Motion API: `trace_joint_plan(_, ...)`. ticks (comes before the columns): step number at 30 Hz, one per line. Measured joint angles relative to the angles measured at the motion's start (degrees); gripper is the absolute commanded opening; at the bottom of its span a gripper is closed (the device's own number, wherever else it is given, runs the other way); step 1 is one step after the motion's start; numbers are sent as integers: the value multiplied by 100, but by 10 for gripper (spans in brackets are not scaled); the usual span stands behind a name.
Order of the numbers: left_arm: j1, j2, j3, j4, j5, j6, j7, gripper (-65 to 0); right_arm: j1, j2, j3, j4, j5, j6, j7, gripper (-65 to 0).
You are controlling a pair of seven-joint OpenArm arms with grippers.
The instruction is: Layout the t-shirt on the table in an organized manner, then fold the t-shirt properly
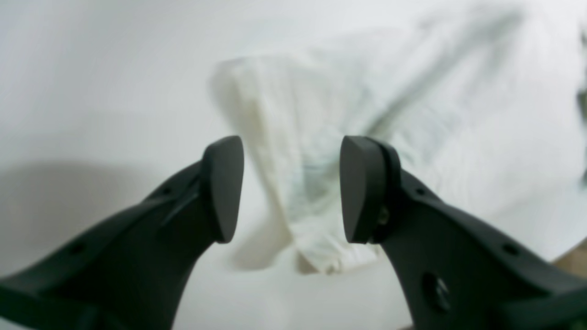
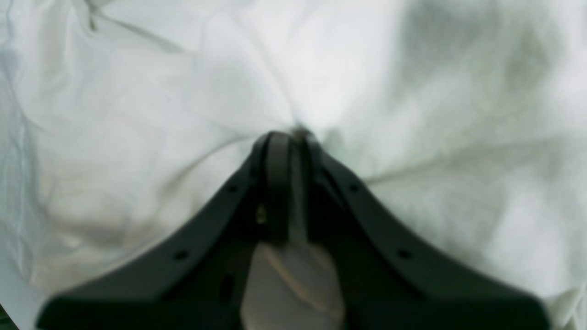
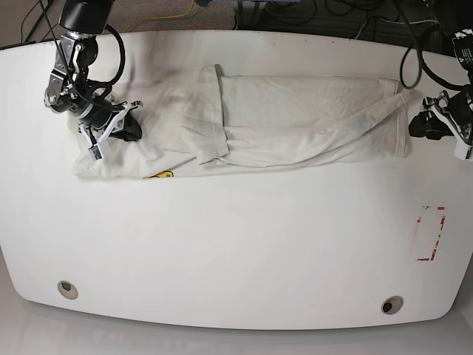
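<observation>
Base view showed the t-shirt point(image 3: 295, 118) stretched in a long band across the far half of the table point(image 3: 236, 251), well clear of the red tape rectangle point(image 3: 431, 234) that marked the tabletop nearer the camera on that view's right. A folded flap of cloth lay over the band away from the rectangle, and a sliver of the yellow-orange print point(image 3: 162, 175) peeked out from under the cloth at the band's near edge. The right gripper point(image 3: 129, 122) sat at the end of the shirt farthest from the tape rectangle; its wrist camera showed the dark jaws of the right gripper point(image 2: 293, 135) drawn together with a pinch of white fabric point(image 2: 137, 137) between the tips, creases radiating outward from the grip. The left gripper point(image 3: 423, 124) stood at the shirt's other end, the one above the tape rectangle, just beside the hem. Its wrist camera showed the left gripper point(image 1: 291, 188) with jaws partly open and nothing between them, a narrow corner of the shirt point(image 1: 321, 160) lying on the tabletop beyond the gap. Two grey grommet holes point(image 3: 67, 288) sat along the table's near edge, one near each end.
</observation>
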Motion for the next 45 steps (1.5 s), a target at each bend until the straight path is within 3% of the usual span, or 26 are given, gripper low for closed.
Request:
trace_joint_plan(12, -315, 120, -17, -1327, 46, 46, -7, -335, 35, -2, 2, 2, 4, 0, -129, -599)
trace_joint_plan(22, -380, 151, 763, -1405, -282, -2, -216, -338, 48, -2, 2, 2, 9, 0, -175, -599)
trace_joint_plan(28, -396, 341, 940, -1373, -420, -48, -308, -342, 48, -2, 2, 4, 9, 2, -184, -599)
trace_joint_plan(32, -385, 363, 997, -1255, -321, -42, -293, -443, 48, -2, 2, 4, 9, 2, -184, -599)
trace_joint_plan(36, -361, 321, 1257, -1145, -221, 2, -236, -624, 48, -2, 7, 4, 9, 2, -184, -599)
trace_joint_plan(45, -284, 365, 1486, -697, -20, 31, -114, -635, 48, -2, 7, 4, 11, 2, -188, -599)
